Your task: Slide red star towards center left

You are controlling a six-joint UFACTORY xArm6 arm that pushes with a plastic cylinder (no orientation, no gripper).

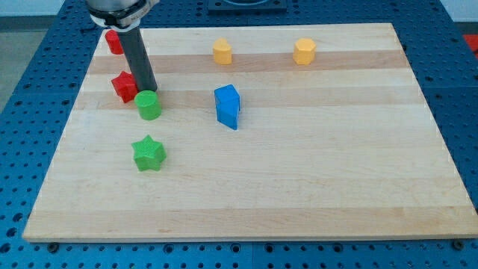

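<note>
The red star [123, 86] lies on the wooden board [299, 194] at the upper left. My tip [147, 90] stands just to the star's right, touching or nearly touching it, and just behind the green cylinder [149, 105]. The dark rod hides part of the star's right side. A second red block [113, 42] lies near the board's top left corner, partly behind the rod's upper part; its shape is unclear.
A green star [149, 153] lies below the green cylinder. A blue block [228, 106] sits near the middle. Two yellow blocks [222, 51] [304, 51] lie along the top. The board's left edge is close to the red star.
</note>
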